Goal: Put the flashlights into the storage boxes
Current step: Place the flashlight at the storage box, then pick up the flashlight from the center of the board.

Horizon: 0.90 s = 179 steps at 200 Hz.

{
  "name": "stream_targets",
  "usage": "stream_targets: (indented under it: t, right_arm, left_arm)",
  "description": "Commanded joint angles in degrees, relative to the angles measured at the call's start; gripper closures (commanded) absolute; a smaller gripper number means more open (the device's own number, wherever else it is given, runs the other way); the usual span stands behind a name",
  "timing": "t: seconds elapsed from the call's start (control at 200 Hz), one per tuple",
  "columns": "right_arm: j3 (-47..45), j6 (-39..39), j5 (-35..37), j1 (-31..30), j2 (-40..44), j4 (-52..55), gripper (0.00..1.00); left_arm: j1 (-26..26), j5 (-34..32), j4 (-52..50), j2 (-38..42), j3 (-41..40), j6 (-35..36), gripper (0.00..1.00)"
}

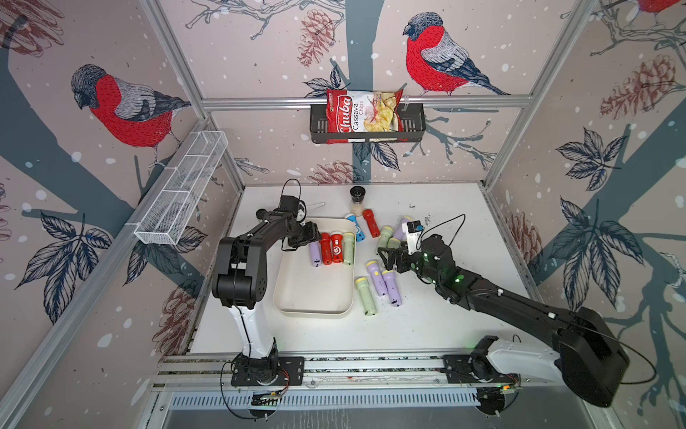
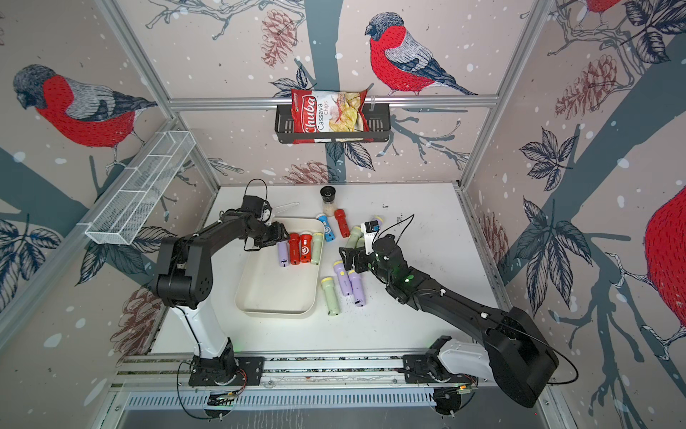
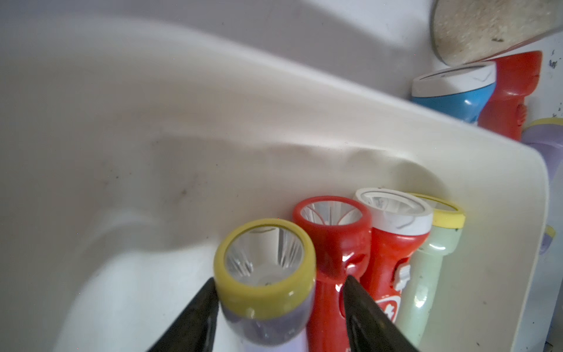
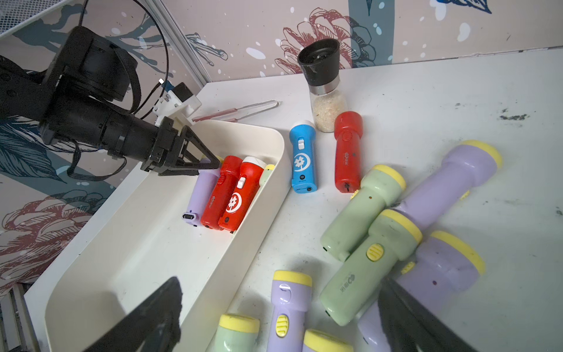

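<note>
Flashlights (image 1: 365, 297): short plastic cylinders with wider heads; lilac or pale green with yellow heads, red, one blue. Tray (image 1: 313, 297) holds four side by side: lilac flashlight (image 1: 315, 255), two red, one pale green; the others lie on the table (image 1: 427, 327) beside it. Left gripper (image 4: 210, 164) straddles the lilac head, jaws parted, unclamped; right gripper (image 1: 384, 259) gapes wide, empty.

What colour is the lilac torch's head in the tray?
The head is yellow, clearest in the left wrist view.
</note>
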State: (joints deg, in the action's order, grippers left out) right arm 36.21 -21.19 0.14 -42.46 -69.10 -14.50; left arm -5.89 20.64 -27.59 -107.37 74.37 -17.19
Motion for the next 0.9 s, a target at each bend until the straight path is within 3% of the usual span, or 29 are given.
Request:
stream_targets:
  t: [0.0, 0.42, 0.695, 0.891]
  right_arm:
    - [0.1, -0.8, 1.3, 0.2, 0.2, -1.3, 0.01]
    - [5.8, 0.8, -0.2, 3.6, -2.4, 4.2, 0.01]
    - [20.5, 3.7, -0.3, 6.2, -17.6, 17.9, 0.01]
    - [34.3, 5.1, -4.0, 8.6, -31.7, 27.1, 0.02]
  left_arm:
    - [0.0, -1.1, 0.3, 2.0, 0.9, 0.1, 0.35]
    - [-0.8, -5.3, -2.8, 13.3, 1.4, 3.0, 0.36]
    - [-3.0, -6.2, 10.2, 28.7, -14.4, 3.6, 0.37]
    - [-3.0, -8.0, 13.2, 33.0, -21.5, 2.7, 0.37]
